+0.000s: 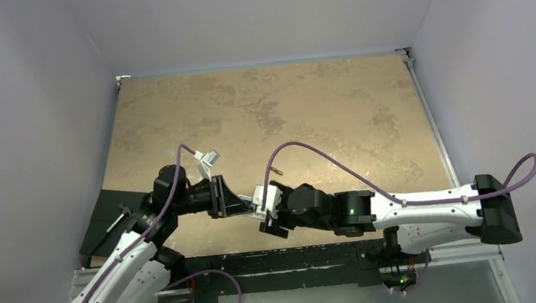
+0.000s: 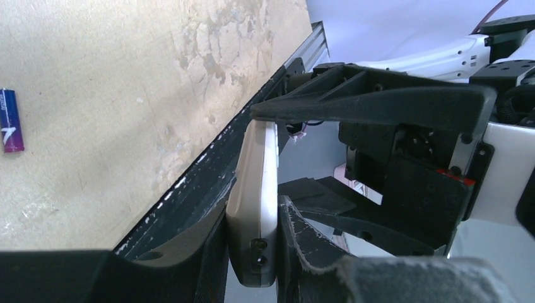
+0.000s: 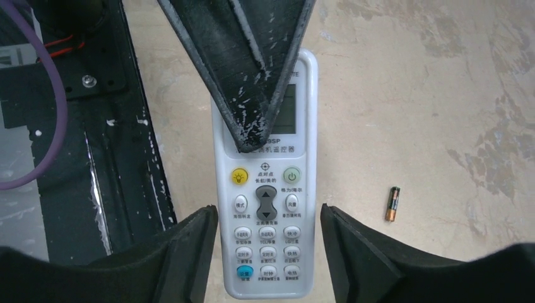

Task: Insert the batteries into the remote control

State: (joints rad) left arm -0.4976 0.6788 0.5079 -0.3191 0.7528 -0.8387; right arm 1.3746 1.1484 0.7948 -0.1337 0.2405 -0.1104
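My left gripper (image 1: pixel 244 201) is shut on the white remote control (image 1: pixel 261 197) and holds it off the table. In the left wrist view the remote (image 2: pixel 255 189) stands edge-on between my left gripper's (image 2: pixel 252 211) two pads. In the right wrist view the remote's button face (image 3: pixel 265 208) shows, with a left finger (image 3: pixel 246 69) across its screen. My right gripper (image 3: pixel 268 218) is open, one jaw on each side of the remote's lower end, with a small gap on the right side. The brown, gold-ended battery (image 3: pixel 392 203) lies on the table (image 1: pixel 276 171). The purple-blue battery (image 2: pixel 11 120) lies apart on the table.
A black rail (image 3: pixel 126 158) runs along the table's near edge, right below the remote. Grey walls (image 1: pixel 57 106) enclose the tan table (image 1: pixel 283 105) on three sides. Purple cables (image 1: pixel 342 166) loop over both arms.
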